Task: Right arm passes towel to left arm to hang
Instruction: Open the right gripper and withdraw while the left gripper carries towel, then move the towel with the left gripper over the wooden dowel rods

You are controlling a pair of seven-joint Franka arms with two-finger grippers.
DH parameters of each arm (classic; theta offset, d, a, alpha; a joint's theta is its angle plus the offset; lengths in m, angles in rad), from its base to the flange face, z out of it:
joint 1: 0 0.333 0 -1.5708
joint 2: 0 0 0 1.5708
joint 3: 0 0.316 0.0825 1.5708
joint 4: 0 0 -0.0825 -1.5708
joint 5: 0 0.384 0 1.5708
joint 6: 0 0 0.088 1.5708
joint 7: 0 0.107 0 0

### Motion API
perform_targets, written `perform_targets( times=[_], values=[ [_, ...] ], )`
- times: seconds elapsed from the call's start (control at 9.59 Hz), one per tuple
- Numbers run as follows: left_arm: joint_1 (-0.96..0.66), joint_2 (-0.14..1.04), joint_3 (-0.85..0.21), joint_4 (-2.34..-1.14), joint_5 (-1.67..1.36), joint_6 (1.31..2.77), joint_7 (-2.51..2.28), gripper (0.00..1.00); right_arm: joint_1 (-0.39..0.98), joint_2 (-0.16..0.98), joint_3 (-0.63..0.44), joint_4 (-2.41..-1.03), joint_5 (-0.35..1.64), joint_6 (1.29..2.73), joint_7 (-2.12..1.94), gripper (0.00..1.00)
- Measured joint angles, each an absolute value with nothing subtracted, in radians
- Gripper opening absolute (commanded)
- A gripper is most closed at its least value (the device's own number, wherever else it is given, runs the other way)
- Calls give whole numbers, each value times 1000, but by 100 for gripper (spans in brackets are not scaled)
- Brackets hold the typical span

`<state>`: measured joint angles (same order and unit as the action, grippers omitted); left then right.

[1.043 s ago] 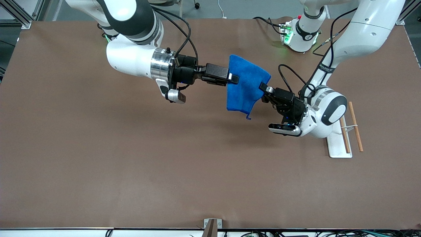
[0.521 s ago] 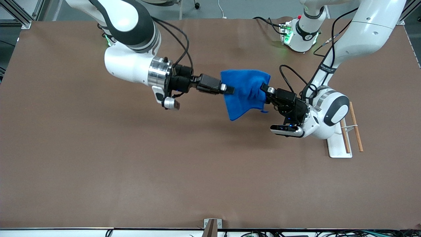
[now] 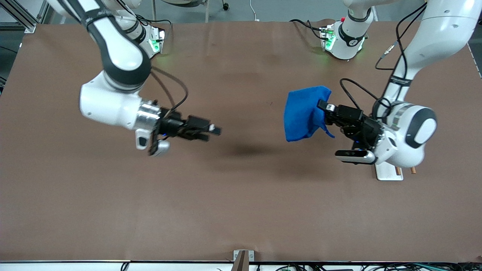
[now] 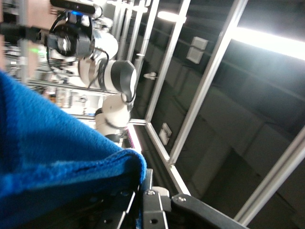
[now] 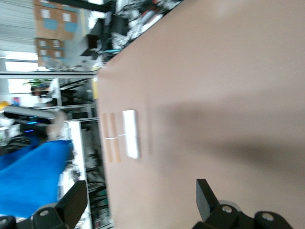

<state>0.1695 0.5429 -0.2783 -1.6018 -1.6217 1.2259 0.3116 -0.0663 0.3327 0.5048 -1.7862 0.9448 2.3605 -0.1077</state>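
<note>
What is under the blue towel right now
Only bare brown table lies under the towel, which hangs in the air from the left pincer. The right pincer is open, over the table.

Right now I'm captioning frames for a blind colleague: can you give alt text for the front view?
The left gripper, in the air, is shut on a blue towel that hangs from it over the brown table. The right gripper is open and empty over the table, apart from the towel.

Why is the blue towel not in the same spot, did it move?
Yes. The towel, shut in the left gripper, has moved toward the left arm's end of the table, closer to the white rack. The right gripper is open and away from it.
</note>
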Motion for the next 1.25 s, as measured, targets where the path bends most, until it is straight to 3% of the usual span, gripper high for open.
perform_targets(
  times=[0.31,0.73,0.94,1.25],
  values=[
    [188,523,-272,-1510,-1485,1245,228,0,-70,266,323,-1869,626,2297,-80,100],
    [184,522,-271,-1410,-1240,1296,198,0,-73,200,75,-1875,309,2183,-62,100],
    [186,520,-259,-1319,-1023,1307,155,0,-75,154,-4,-1867,174,2104,-28,100],
    [194,519,-213,-1282,-722,1330,157,0,-75,100,-113,-1765,25,1961,-74,100]
  ],
)
